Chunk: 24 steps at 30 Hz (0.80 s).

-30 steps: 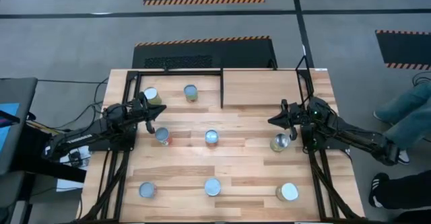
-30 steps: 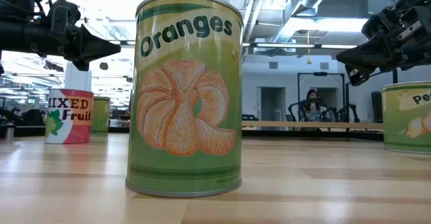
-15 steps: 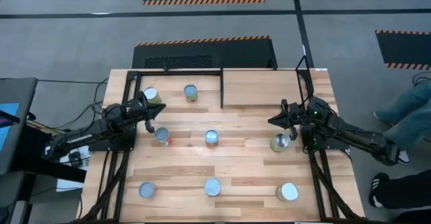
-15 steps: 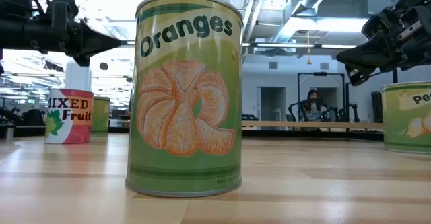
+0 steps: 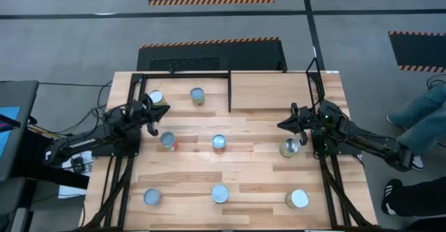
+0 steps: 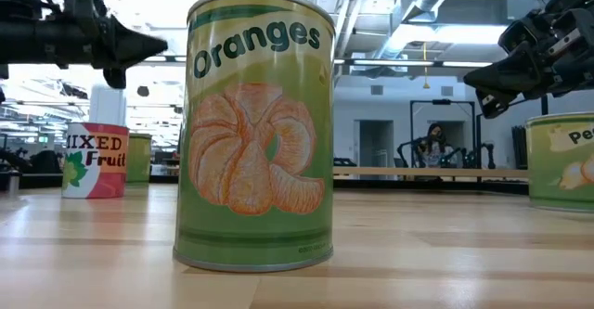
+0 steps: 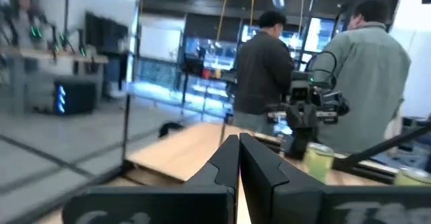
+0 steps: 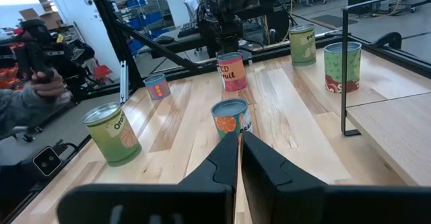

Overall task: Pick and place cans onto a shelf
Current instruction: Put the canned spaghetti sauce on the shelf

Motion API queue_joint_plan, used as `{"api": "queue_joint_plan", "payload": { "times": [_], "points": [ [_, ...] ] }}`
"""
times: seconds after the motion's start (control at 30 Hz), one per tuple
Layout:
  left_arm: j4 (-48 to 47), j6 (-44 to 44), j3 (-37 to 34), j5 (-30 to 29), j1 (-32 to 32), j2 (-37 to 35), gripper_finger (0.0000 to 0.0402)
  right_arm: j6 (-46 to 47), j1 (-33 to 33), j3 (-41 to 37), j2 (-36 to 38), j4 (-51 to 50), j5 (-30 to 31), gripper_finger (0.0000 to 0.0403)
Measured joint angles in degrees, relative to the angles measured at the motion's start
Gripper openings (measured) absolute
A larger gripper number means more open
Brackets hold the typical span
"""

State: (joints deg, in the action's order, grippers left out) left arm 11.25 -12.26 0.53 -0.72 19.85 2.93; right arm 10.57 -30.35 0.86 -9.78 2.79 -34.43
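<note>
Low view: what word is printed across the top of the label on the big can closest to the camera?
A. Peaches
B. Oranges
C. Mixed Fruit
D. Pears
B. The green can filling the middle of the low view reads "Oranges" above a picture of peeled orange segments; the "Mixed Fruit" label is on a smaller red can farther back on the left.

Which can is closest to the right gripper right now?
The silver-topped can by the table's right edge, just below and beside the right gripper in the high view. Every other can sits well away, toward the middle, left or front of the table.
</note>
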Motion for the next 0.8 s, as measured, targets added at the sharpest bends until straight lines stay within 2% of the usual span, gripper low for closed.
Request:
{"api": "queue_joint_plan", "payload": {
  "times": [0.1,0.23,0.43,0.63,0.8],
  "points": [
    [-0.7,-1.2,1.2,-2.2,0.0,5.8,0.0,0.0,0.0,0.0,0.0,0.0,0.0,0.0043],
    [0.0,1.6,7.3,-5.5,0.4,17.3,0.0,0.0,0.0,0.0,0.0,0.0,0.0,0.0043],
    [-1.4,9.0,21.7,0.6,1.6,37.4,0.0,0.0,0.0,0.0,0.0,0.0,0.0,0.0043],
    [-17.2,15.2,37.5,4.5,3.7,53.4,0.0,0.0,0.0,0.0,0.0,0.0,0.0,0.0043],
    [-32.8,20.3,48.5,4.4,6.5,65.2,0.0,0.0,0.0,0.0,0.0,0.0,0.0,0.0043]
  ]
}}
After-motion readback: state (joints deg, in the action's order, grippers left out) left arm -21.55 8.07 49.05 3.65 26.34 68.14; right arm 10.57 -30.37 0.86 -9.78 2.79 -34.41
